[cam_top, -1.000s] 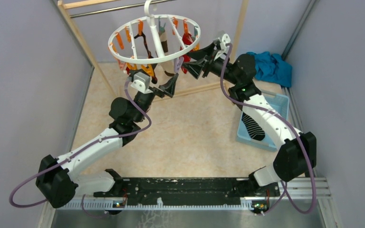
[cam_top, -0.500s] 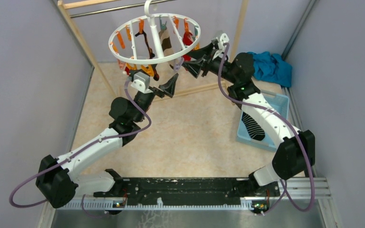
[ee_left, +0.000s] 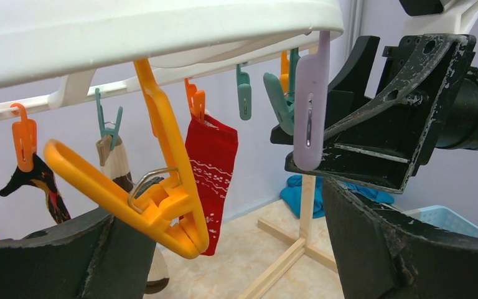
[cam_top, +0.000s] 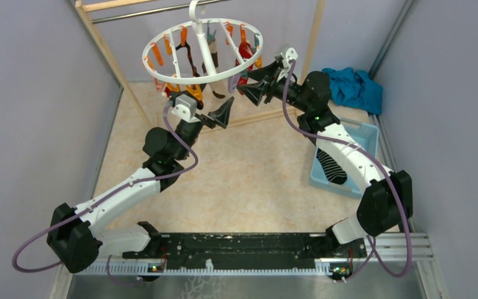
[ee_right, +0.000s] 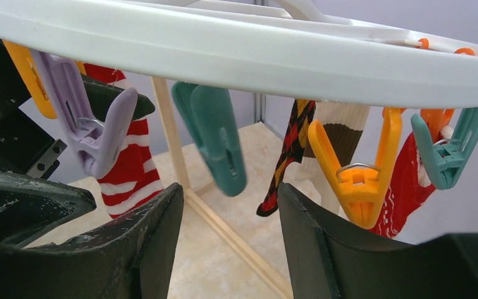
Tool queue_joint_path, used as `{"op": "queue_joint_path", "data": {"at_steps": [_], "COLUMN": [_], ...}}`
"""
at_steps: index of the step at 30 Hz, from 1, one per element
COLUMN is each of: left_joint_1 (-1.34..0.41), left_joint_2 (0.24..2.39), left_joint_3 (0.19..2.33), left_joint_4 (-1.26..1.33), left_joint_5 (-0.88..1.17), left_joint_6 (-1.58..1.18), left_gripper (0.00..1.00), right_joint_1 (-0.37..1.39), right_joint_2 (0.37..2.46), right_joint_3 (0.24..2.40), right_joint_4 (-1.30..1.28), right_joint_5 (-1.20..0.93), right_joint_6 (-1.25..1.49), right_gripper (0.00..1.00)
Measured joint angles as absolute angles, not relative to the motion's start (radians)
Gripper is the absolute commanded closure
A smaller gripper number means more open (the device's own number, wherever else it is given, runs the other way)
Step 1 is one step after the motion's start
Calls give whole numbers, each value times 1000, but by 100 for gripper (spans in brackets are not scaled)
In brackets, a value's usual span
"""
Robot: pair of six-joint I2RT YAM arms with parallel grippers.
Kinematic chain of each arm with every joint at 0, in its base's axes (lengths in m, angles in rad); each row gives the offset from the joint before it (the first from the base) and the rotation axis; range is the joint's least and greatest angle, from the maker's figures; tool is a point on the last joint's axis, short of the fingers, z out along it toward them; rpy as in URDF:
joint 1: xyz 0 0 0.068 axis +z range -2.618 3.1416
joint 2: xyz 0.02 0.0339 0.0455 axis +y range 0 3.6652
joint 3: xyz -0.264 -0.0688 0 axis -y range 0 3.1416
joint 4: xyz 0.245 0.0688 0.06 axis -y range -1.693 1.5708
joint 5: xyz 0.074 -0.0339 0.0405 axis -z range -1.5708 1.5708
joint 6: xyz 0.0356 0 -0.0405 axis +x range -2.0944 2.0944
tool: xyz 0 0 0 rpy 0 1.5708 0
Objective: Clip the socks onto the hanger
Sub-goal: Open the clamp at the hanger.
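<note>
The white ring hanger [cam_top: 152, 70] hangs from the rod, with orange, teal and lilac clips. Clipped under it are a red patterned sock [ee_left: 211, 168], a red-and-white striped sock [ee_right: 127, 171], a dark argyle sock [ee_right: 292, 146] and a beige-brown sock [ee_left: 115, 165]. A black sock with white stripes [cam_top: 331, 165] lies in the blue tray. My left gripper [cam_top: 221, 114] is open and empty just below the ring's near rim, with an orange clip [ee_left: 162, 205] by its left finger. My right gripper [cam_top: 255, 84] is open and empty at the ring's right rim, below a teal clip [ee_right: 215, 137].
The light blue tray [cam_top: 366, 134] sits on the right of the table. A teal-blue cloth heap [cam_top: 355, 87] lies in the far right corner. The wooden rack's post [cam_top: 314, 37] and base bar [cam_top: 267, 115] stand behind the hanger. Grey walls close both sides.
My right gripper has sunk a little toward the ring's right rim, and the hanger has swung slightly. My left arm has barely moved.
</note>
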State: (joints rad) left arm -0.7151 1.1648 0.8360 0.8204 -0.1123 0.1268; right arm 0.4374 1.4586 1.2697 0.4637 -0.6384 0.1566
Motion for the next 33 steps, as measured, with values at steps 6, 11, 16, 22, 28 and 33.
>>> {"op": "queue_joint_path", "data": {"at_steps": [6,11,16,22,28,33], "left_joint_1": [-715,-715,-715,-711,-711,-711], "left_joint_2": [1165,1165,1165,1165,1160,1157], "left_joint_3": [836,836,836,836,836,836], "left_joint_4": [815,810,807,807,804,804], "left_joint_5": [-111,-108,-107,-107,-108,-108], "left_joint_6": [126,126,126,126,127,127], "left_gripper": [2,2,2,2,2,2], "right_joint_1": [437,437,437,437,437,436], "right_joint_2": [1459,1460,1462,1491,1532,1533], "right_joint_3": [1272,1294,1340,1410,1434,1433], "right_joint_4": [463,447,440,436,422,426], "right_joint_5": [-641,-645,-657,-676,-691,-697], "right_joint_6": [156,149,148,140,139,140], "right_gripper": [42,42,42,45,47,55]}}
